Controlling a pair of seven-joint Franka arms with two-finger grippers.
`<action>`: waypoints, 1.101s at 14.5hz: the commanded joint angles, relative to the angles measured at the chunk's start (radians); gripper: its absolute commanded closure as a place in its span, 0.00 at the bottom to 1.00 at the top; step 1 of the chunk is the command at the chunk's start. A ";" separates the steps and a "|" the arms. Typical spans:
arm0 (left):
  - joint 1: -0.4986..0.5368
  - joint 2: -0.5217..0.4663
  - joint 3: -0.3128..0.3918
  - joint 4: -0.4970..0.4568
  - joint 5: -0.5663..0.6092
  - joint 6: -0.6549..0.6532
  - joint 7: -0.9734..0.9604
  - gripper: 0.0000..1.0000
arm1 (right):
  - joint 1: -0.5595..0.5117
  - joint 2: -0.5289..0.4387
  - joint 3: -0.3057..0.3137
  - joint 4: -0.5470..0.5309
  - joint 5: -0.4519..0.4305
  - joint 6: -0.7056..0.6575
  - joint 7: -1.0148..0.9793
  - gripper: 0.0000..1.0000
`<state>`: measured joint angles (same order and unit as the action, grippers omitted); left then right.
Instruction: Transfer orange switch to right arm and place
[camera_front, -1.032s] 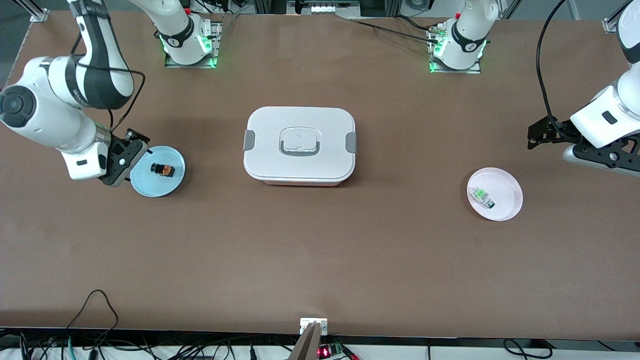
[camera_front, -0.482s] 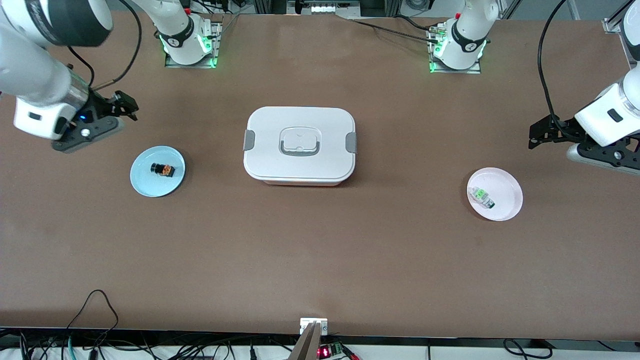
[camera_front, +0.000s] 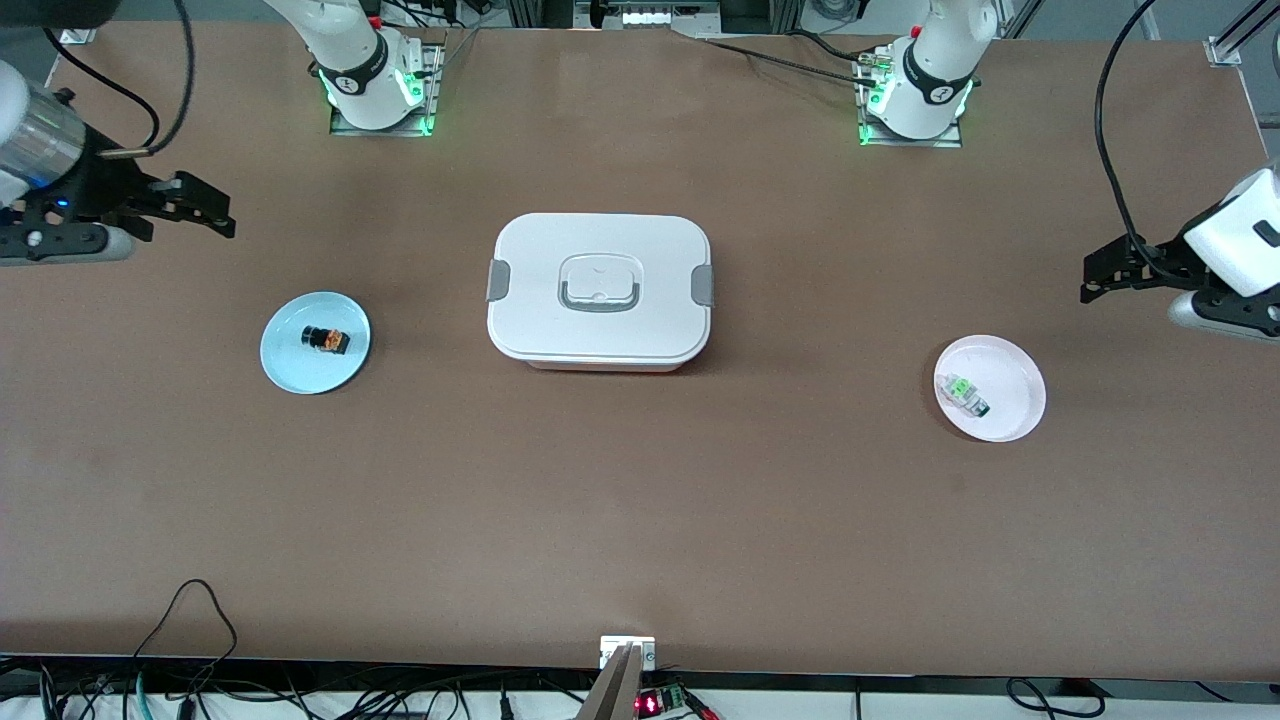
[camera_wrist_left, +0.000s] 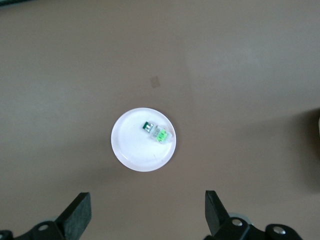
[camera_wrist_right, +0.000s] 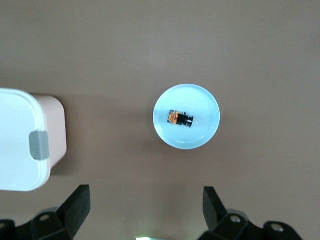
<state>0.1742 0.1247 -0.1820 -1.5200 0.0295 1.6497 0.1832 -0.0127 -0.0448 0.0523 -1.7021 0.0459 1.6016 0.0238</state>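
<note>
Right gripper (camera_front: 205, 205), jaws spread and empty, hangs over the tabletop near the edge at the right arm's end. The orange switch (camera_front: 327, 340) lies apart from it on a blue plate (camera_front: 290, 368), beside the lidded white box (camera_front: 600, 290) at the tabletop's middle. Left gripper (camera_front: 1105, 280), likewise spread and empty, hangs above the pink plate (camera_front: 1015, 415) holding a green-and-white part (camera_front: 965, 392). The front and right wrist views show the box's pink base (camera_wrist_right: 52, 130).

Bright even overhead light; soft shadows beside white box (camera_front: 598, 290); wrist views slightly hazy (pink plate (camera_wrist_left: 143, 139) glares).
</note>
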 joint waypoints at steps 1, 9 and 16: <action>-0.004 0.001 0.010 0.018 0.003 0.016 0.021 0.00 | -0.006 -0.070 0.003 -0.059 0.022 0.087 0.030 0.00; -0.001 -0.003 0.010 0.083 0.020 -0.030 0.001 0.00 | -0.006 -0.046 0.037 -0.010 -0.086 0.041 0.021 0.00; -0.004 -0.014 -0.002 0.092 -0.020 -0.033 -0.019 0.00 | -0.016 -0.032 0.037 0.019 -0.073 0.034 0.021 0.00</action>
<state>0.1721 0.1215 -0.1761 -1.4499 0.0252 1.6410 0.1803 -0.0173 -0.0856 0.0793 -1.7114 -0.0264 1.6588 0.0360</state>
